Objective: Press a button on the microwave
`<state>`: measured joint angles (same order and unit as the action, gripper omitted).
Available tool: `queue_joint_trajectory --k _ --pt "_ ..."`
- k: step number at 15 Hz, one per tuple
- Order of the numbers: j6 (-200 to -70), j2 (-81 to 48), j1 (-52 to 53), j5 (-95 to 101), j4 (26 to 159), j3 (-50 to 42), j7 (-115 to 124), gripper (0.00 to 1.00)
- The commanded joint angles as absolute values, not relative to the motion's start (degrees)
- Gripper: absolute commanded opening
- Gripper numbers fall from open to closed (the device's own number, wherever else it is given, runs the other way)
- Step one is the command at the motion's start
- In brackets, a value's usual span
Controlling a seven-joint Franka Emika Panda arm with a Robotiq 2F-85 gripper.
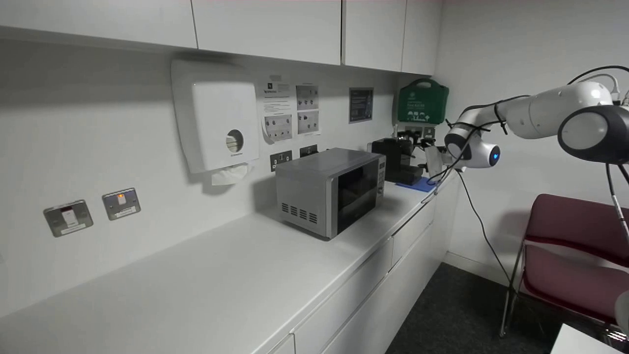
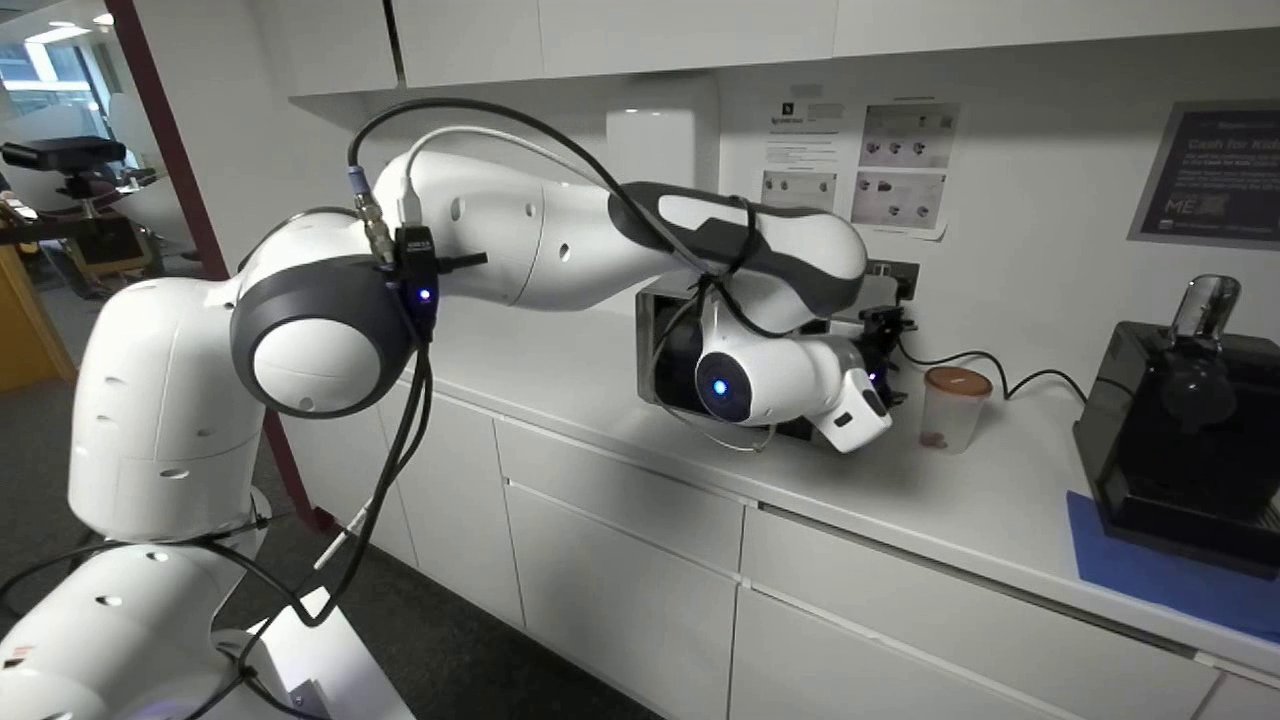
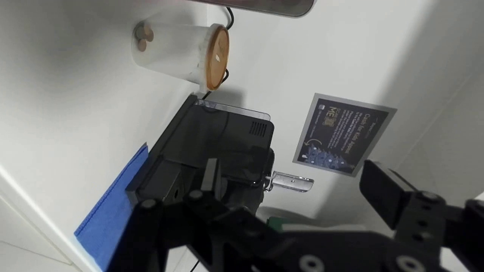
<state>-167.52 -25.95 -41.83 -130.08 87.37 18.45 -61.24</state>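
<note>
We took this for a workplace kitchenette. Cupboards (image 1: 270, 27) hung over a long white counter (image 1: 196, 295), where we saw a microwave (image 1: 303, 189) and a coffee machine (image 2: 1150, 460). Above the counter, a towel dispenser (image 1: 211, 113), notices (image 1: 277, 105), a first aid kit (image 1: 423, 102) and a "Cash for Kids Appeal" poster (image 3: 344, 136) pointed us to shared use. In an exterior view, we saw ceiling lights (image 2: 52, 35) beyond a dark red frame (image 2: 168, 140).

In an exterior view my arm (image 2: 590, 240) partly hides the microwave (image 2: 680, 365); I see blue cloth (image 2: 1130, 570) near the front edge of the worktop (image 2: 960, 500).
</note>
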Motion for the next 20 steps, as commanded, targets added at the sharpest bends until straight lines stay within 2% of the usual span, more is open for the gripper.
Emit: queue_joint_trajectory --k 1,9,10,12,13,20 --pt "-161.39 -21.70 -41.91 -141.54 94.85 17.74 -68.63 1.00" --pt "-157.66 -19.84 -40.48 -145.17 101.72 19.15 -71.24 1.00" --pt "-157.77 -20.02 -40.13 -145.39 101.53 19.00 -71.54 0.75" --pt "-158.22 -20.78 -39.52 -145.58 100.62 18.75 -71.80 0.66" --pt "-158.66 -21.30 -39.24 -145.58 99.88 18.64 -71.84 0.55" --pt "-160.62 -25.78 -36.88 -146.43 93.13 17.21 -74.16 0.01"
